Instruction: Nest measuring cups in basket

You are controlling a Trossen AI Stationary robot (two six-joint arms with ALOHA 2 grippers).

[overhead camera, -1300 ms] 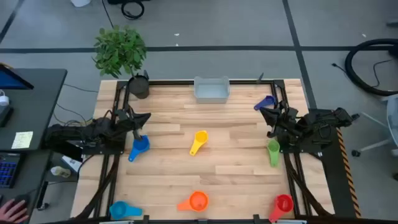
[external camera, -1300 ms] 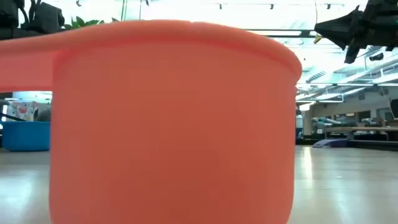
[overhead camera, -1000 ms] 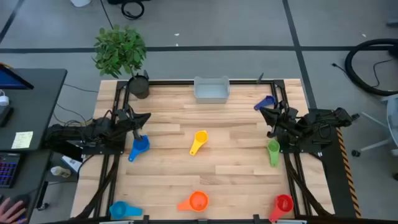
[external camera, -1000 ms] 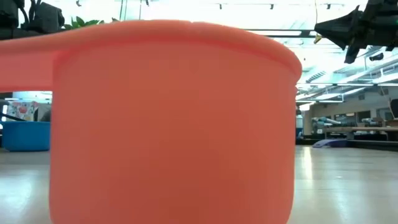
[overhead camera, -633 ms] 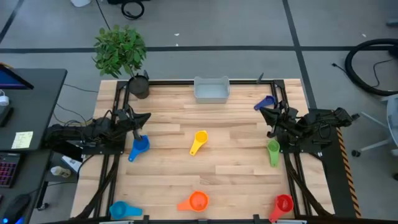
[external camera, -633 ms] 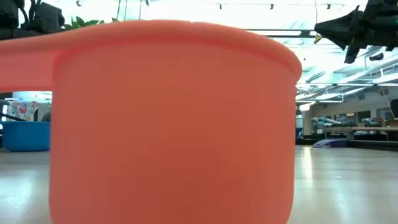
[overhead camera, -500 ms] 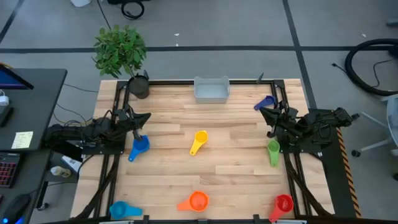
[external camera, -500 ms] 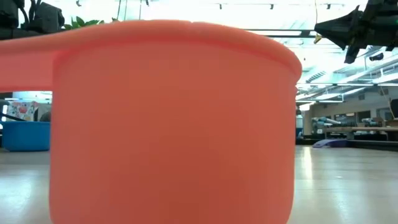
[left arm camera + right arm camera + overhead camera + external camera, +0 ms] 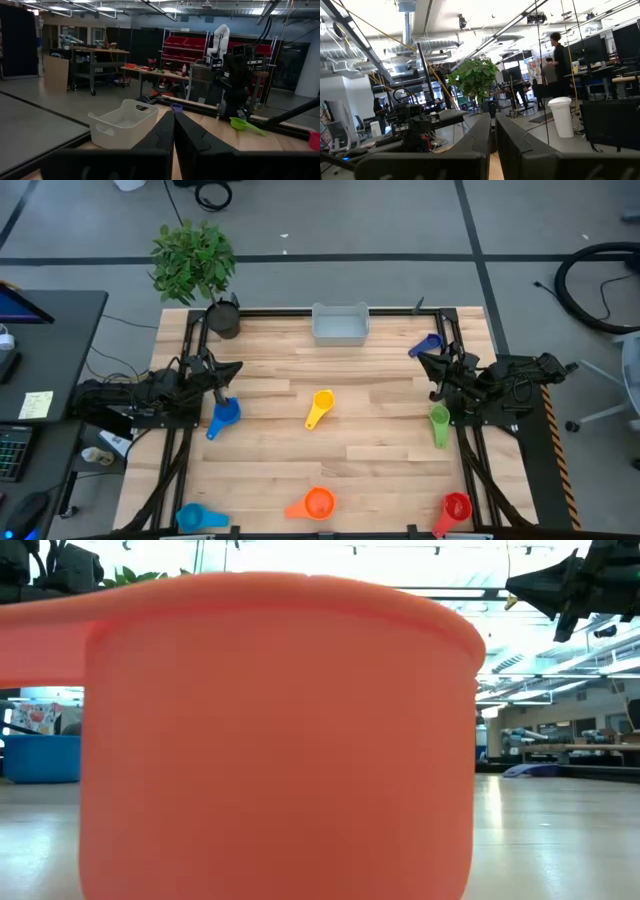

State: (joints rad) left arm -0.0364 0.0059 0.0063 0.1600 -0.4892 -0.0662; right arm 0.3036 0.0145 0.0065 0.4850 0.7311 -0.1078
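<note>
Nothing is nested yet: the basket point(image 9: 340, 325) at 12 o'clock on the bench point(image 9: 370, 440) is empty, seven cups point(image 9: 321, 404) lie scattered, and the left claw point(image 9: 232, 369) and right claw point(image 9: 426, 361) are closed, holding nothing.

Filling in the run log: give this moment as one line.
left gripper: shut, empty, table's left | right gripper: shut, empty, table's right | basket: empty | cups: scattered, none nested
</note>
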